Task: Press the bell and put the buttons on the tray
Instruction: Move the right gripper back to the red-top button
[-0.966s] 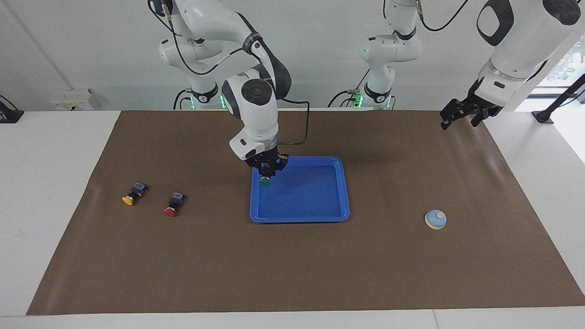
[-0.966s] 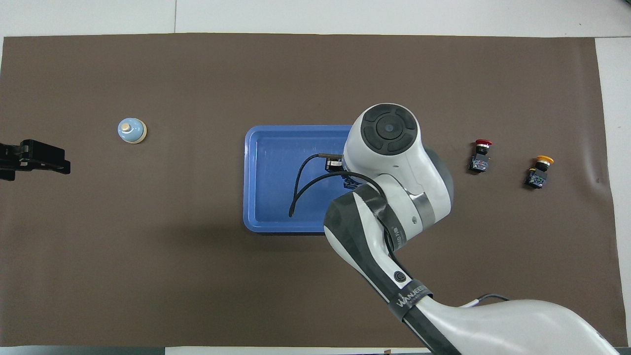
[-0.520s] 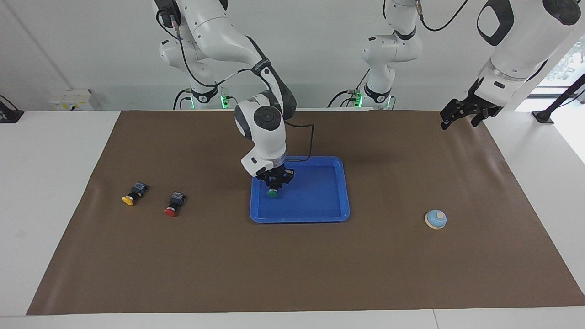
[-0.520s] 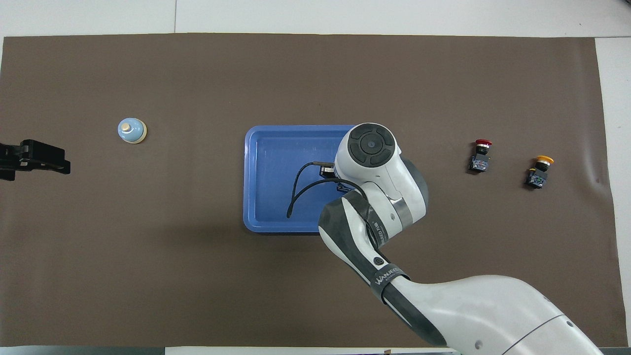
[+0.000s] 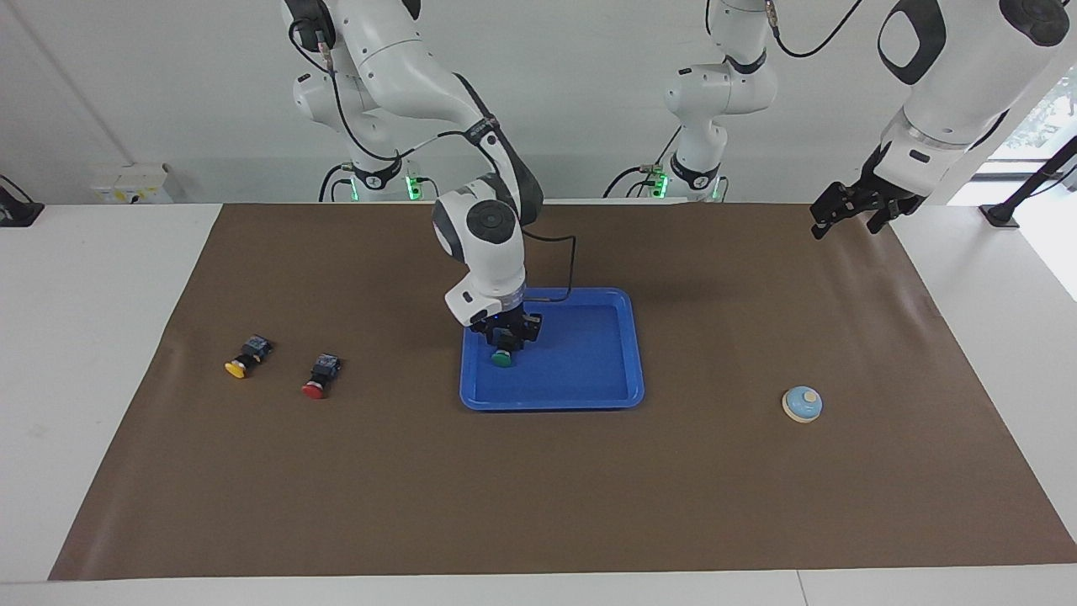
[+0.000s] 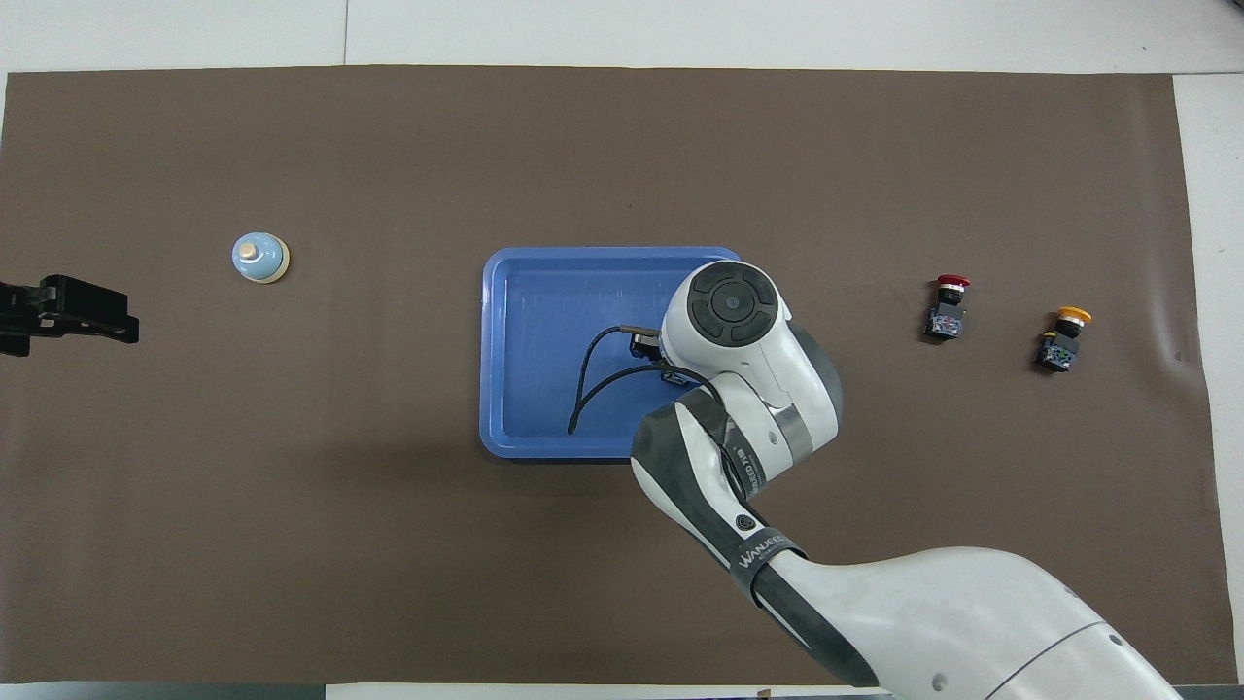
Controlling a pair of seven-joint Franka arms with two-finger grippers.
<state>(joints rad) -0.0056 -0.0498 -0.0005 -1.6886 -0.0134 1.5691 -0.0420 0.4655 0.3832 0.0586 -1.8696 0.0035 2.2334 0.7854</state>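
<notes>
My right gripper (image 5: 504, 343) is low inside the bright-blue tray (image 5: 589, 370), opening to let go of the green button (image 5: 501, 358), whose cap points down at the tray floor. In the overhead view the right arm's wrist hides the gripper and the green button over the tray (image 6: 535, 331). The red button (image 5: 318, 376) (image 6: 948, 306) and the yellow button (image 5: 246, 358) (image 6: 1064, 338) lie on the mat toward the right arm's end. The light-blue bell (image 5: 802, 404) (image 6: 259, 258) stands on the mat toward the left arm's end. My left gripper (image 5: 841, 215) (image 6: 97, 321) waits raised over the mat's edge at that end.
A brown mat (image 5: 538, 488) covers most of the white table (image 5: 84, 337). A black cable (image 6: 583, 389) from the right wrist hangs over the tray.
My right gripper has come down with the green button from above the tray's rim to low inside the tray and a little toward its middle. The left arm has not moved.
</notes>
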